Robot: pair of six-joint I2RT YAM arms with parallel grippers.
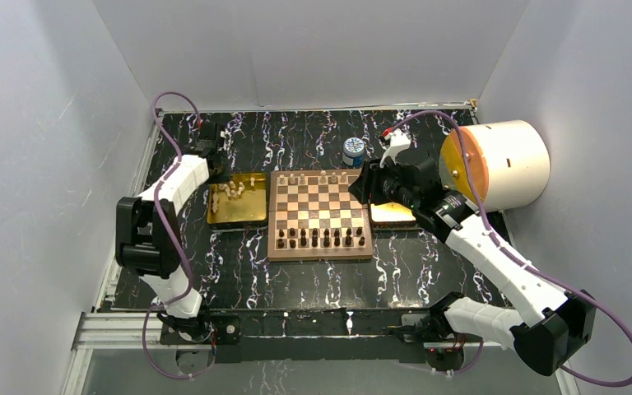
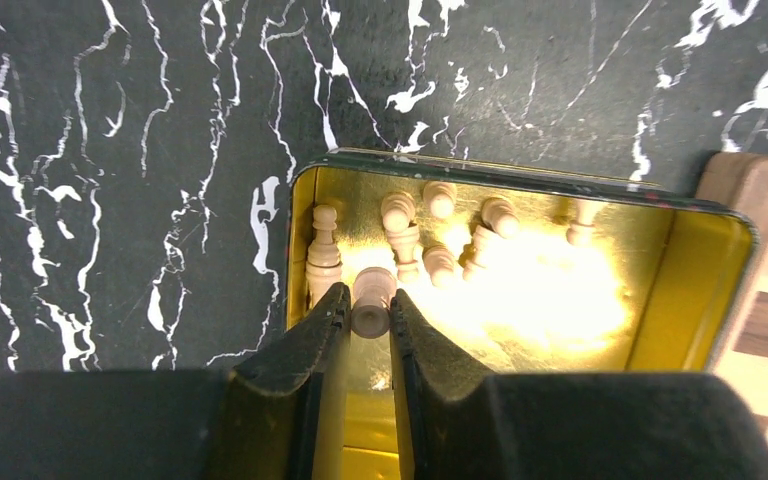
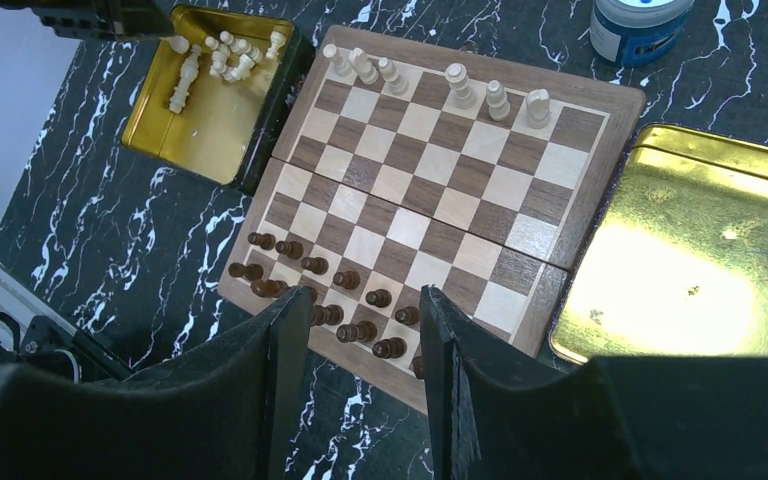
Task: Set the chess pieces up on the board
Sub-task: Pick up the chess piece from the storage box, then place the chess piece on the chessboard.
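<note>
Top cam: the board (image 1: pixel 319 216) sits mid-table btw two gold trays. Dark pieces (image 1: pixel 321 239) are already ranked in two rows on the near side. A few cream pieces (image 1: pixel 313 178) stand along the far row w/ gaps, and more lie in the left tray (image 1: pixel 251 217). The left gripper (image 1: pixel 216 184) is down at that tray's far-left corner. The right gripper (image 1: pixel 357 188) hangs by the board's right edge, next to the right tray (image 1: pixel 392 216). From up here I can't tell what either one holds.

Left wrist cam settles that for its own arm. The jaws are nearly closed on a single cream piece (image 2: pixel 371 300) just inside the tray's left wall, pads tight on both sides. I'd call it gripped; lifted or not, can't say. The other loose ones cluster just beyond it.

Right wrist cam: fingers wide apart w/ nothing btw them, hanging by the board's right edge. This view gives the count: six cream standing on the far row, none on the second. It also shows a blue-and-white jar (image 3: pixel 635 25) past the far right corner.

So the step in hand, I'd say, is fetching the next cream piece. Next move calls for a straight lift clear of the wall and neighbours, a carry to a vacant far-side square, and setting it down upright w/o nudging those standing.
</note>
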